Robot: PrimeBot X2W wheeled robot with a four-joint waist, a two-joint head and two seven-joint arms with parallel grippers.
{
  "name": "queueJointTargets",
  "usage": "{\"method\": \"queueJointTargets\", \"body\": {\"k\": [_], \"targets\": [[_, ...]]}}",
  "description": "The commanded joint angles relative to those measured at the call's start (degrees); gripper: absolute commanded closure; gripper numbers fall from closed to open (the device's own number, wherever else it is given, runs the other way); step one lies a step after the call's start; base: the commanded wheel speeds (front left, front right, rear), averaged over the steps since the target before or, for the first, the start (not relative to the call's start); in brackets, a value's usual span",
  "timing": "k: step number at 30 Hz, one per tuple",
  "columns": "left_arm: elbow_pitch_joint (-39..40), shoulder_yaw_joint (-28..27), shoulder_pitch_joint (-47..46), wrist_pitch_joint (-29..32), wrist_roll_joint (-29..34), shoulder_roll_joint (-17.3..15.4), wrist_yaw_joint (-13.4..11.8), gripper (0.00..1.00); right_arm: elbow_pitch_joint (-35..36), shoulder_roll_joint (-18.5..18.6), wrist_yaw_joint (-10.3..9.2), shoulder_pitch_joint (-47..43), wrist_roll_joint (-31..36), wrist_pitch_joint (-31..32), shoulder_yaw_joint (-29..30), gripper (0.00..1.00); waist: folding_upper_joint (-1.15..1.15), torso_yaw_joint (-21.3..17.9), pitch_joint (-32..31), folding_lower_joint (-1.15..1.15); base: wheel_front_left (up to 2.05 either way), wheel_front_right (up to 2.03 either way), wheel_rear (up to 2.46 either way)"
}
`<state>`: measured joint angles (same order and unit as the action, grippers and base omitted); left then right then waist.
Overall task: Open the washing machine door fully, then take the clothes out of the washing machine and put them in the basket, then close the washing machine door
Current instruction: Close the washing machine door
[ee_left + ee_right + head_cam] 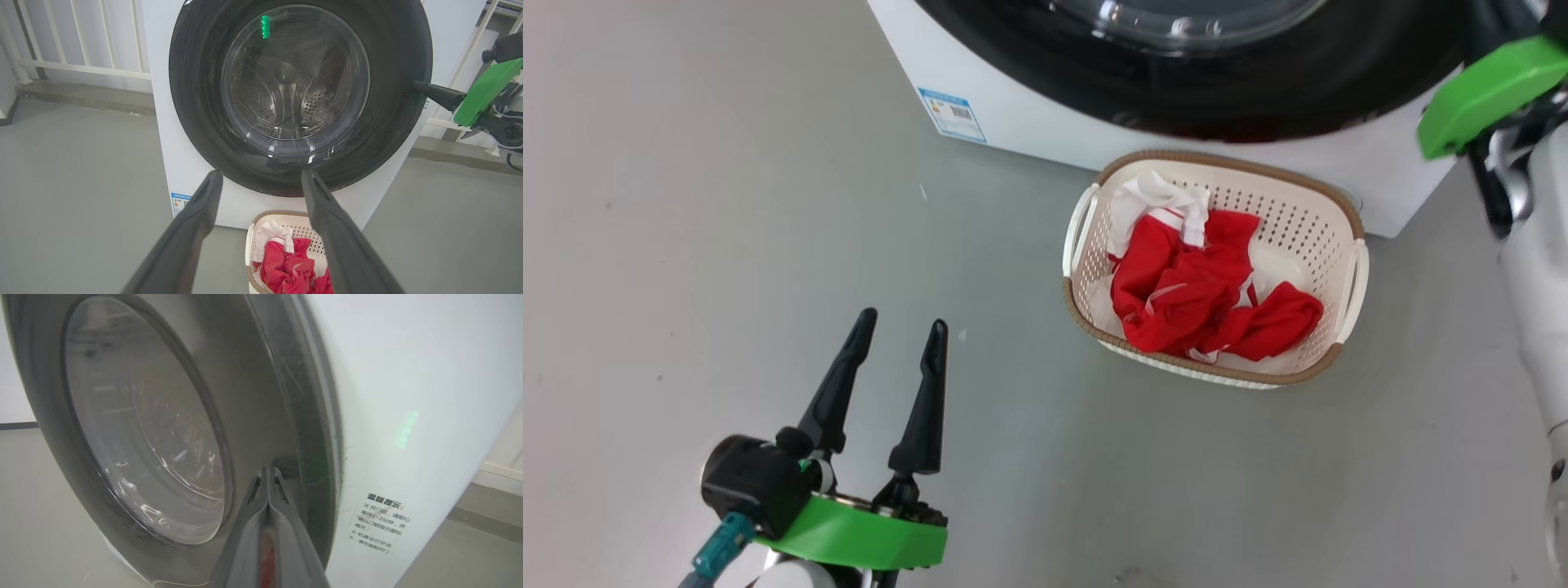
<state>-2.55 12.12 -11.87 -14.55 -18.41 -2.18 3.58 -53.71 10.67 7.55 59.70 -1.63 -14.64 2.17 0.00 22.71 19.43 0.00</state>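
Door (253, 396) rim at right pincer (268, 471) tips

Smooth grey floor (727, 204), white washing machine (1045, 131) standing on it at the back, blue label (952, 114) low on its front, basket (1307, 220) on floor right in front of machine, approx. touching, 2 tiny pale specks (962, 335) left of basket.
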Motion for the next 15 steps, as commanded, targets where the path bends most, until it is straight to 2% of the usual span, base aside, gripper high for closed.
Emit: {"method": "queueJointTargets", "body": {"k": [1, 9, 15], "targets": [[1.64, -1.58, -1.42, -0.45, -0.29, -0.70, 0.42, 0.00, 1.14, 0.14, -0.06, 2.66, 1.49, -0.36, 0.79, 1.00, 0.00, 0.14, 1.38, 0.00, 0.00, 0.00, 0.00], [0.74, -1.09, -2.00, -0.45, 0.04, -0.70, 0.75, 0.00, 0.95, -0.37, -0.06, 4.90, 6.10, -0.36, 5.92, 1.00, 0.00, 0.33, 1.96, 0.00, 0.00, 0.00, 0.00], [-0.37, -0.96, -1.90, -0.45, 0.33, -0.70, 1.08, 0.00, 1.97, -2.50, -0.06, 3.19, 7.08, -0.36, 6.21, 1.00, 0.00, -0.71, 1.11, 0.00, 0.00, 0.00, 0.00]]}}
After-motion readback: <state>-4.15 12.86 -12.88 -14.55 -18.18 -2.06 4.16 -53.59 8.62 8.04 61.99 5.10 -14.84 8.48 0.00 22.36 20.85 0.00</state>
